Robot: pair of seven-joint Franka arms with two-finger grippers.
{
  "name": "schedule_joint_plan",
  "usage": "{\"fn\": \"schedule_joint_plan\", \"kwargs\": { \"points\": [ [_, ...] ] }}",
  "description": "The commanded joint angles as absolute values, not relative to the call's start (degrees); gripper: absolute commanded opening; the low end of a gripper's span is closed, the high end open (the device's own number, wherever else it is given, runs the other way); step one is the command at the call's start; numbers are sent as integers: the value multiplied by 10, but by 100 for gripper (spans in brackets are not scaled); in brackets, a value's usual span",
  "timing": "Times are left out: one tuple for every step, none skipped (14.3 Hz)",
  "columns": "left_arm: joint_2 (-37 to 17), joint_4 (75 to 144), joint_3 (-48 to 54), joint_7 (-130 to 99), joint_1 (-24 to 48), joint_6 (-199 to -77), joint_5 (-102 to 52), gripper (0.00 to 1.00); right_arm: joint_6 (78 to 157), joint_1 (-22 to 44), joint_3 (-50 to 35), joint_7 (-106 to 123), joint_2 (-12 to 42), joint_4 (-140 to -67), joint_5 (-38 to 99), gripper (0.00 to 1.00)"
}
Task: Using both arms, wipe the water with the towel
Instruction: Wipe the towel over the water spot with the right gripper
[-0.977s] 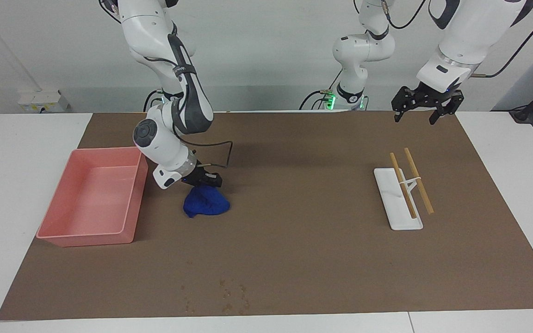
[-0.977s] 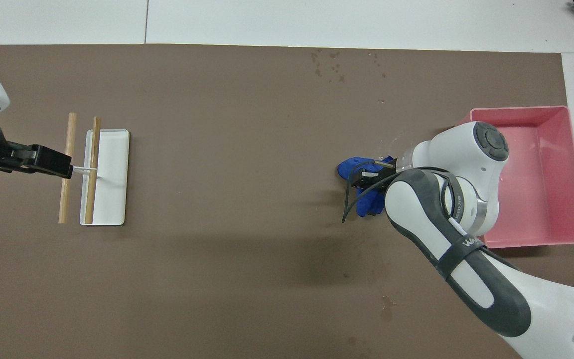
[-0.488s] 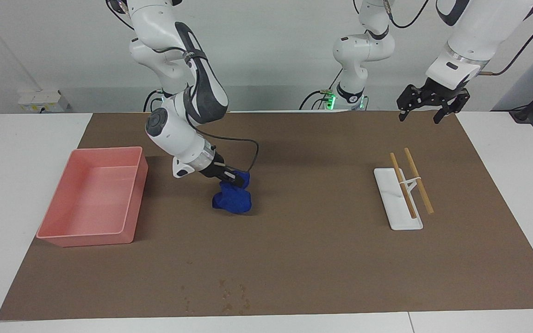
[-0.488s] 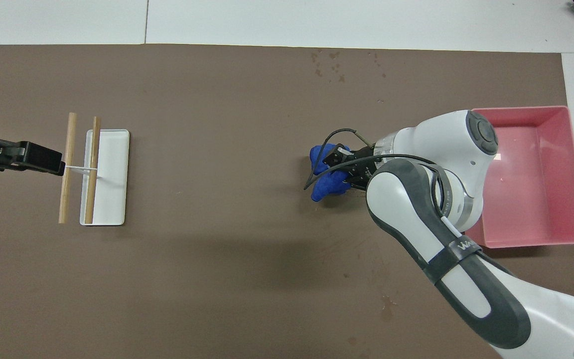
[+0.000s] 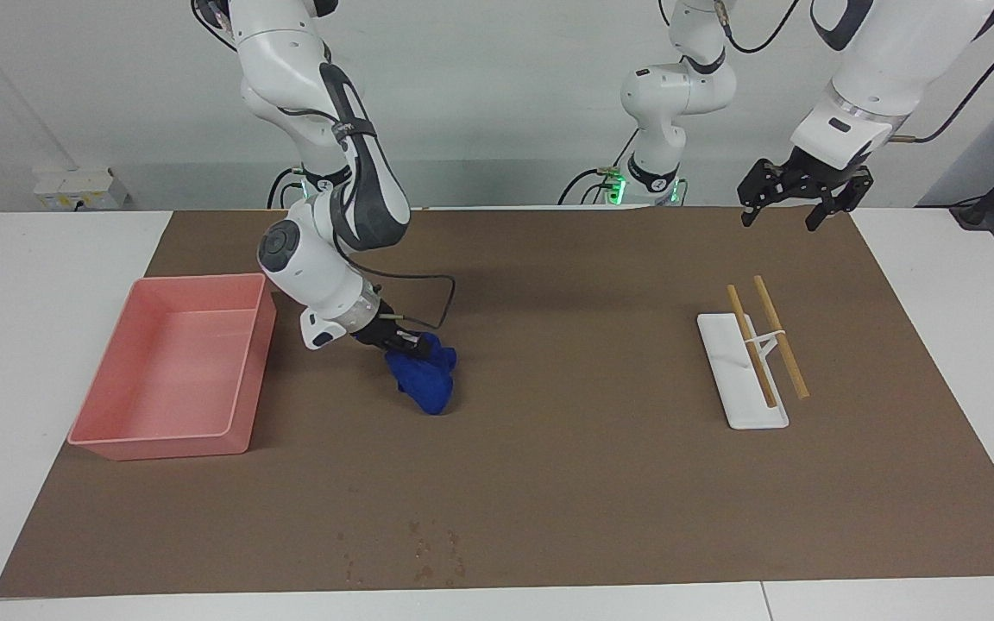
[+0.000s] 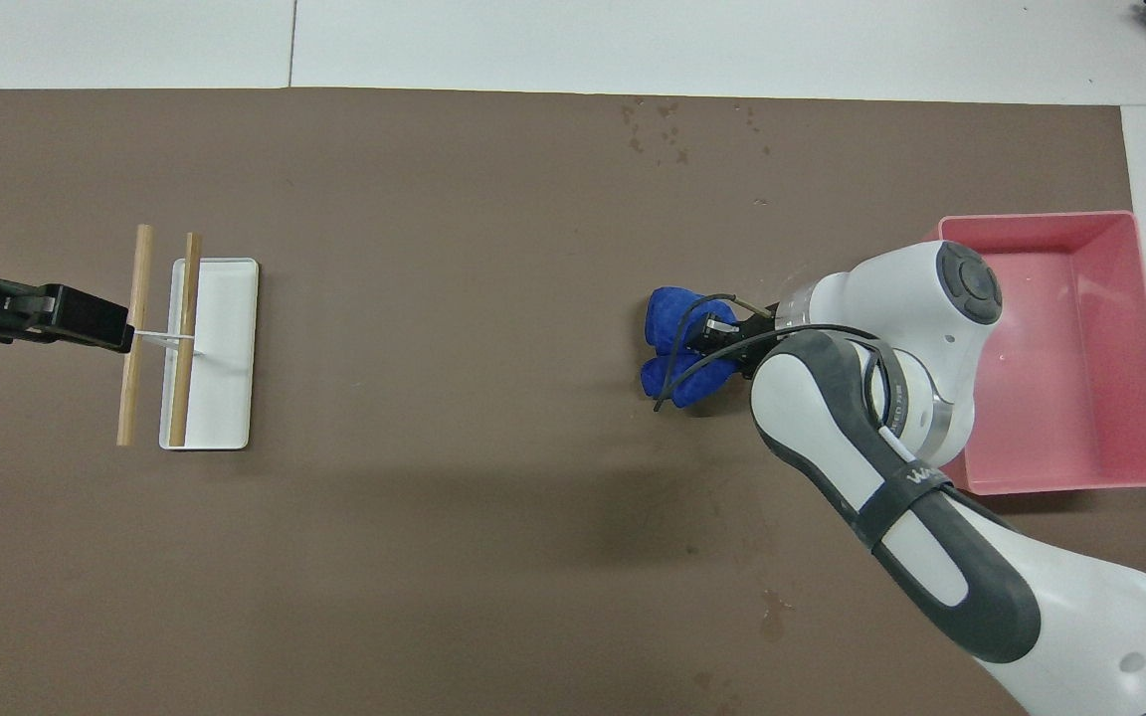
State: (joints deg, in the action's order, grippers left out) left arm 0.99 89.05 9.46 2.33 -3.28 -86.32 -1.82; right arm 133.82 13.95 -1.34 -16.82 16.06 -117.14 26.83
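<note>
The deep blue towel (image 5: pixel 425 384) (image 6: pixel 677 343) is bunched up, with its lower end on the brown mat (image 5: pixel 583 448) beside the pink tray. My right gripper (image 5: pixel 406 343) (image 6: pixel 717 333) is shut on the towel's top, and the arm leans low over the mat. My left gripper (image 5: pixel 795 200) (image 6: pixel 110 323) hangs open and waits high over the mat at the left arm's end, holding nothing. I cannot make out the water on the mat; whether it lies under the towel I cannot tell.
A pink tray (image 5: pixel 242 379) (image 6: pixel 1041 221) sits at the right arm's end. A white dish (image 5: pixel 726 379) (image 6: pixel 230 398) with two wooden sticks (image 5: pixel 780 336) lies at the left arm's end. Small dark specks (image 5: pixel 432 552) dot the mat's edge farthest from the robots.
My right gripper dragged the towel away from the pink tray, then drew it a little back toward the tray. The left gripper barely moved and now holds still.
</note>
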Motion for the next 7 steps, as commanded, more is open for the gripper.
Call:
{"fn": "schedule_joint_plan", "kwargs": {
  "points": [
    [28,911,95,26,-37,-867,-25,100,1386,135,-17,-100,129,-1239,195,0],
    [28,911,95,26,-36,-867,-25,100,1399,121,-17,-73,125,-1251,165,0],
    [28,911,95,26,-36,-867,-25,100,1400,112,-17,-50,123,-1259,138,0],
    [28,911,95,26,-37,-867,-25,100,1401,109,-17,-31,121,-1264,107,0],
    [28,911,95,26,-38,-867,-25,100,1401,101,-17,-23,120,-1266,65,0],
    [28,911,95,26,-38,-867,-25,100,1401,101,-17,-20,120,-1267,2,0],
    [28,911,95,26,-38,-867,-25,100,1400,98,-17,-18,120,-1266,-72,0]
  ]
}}
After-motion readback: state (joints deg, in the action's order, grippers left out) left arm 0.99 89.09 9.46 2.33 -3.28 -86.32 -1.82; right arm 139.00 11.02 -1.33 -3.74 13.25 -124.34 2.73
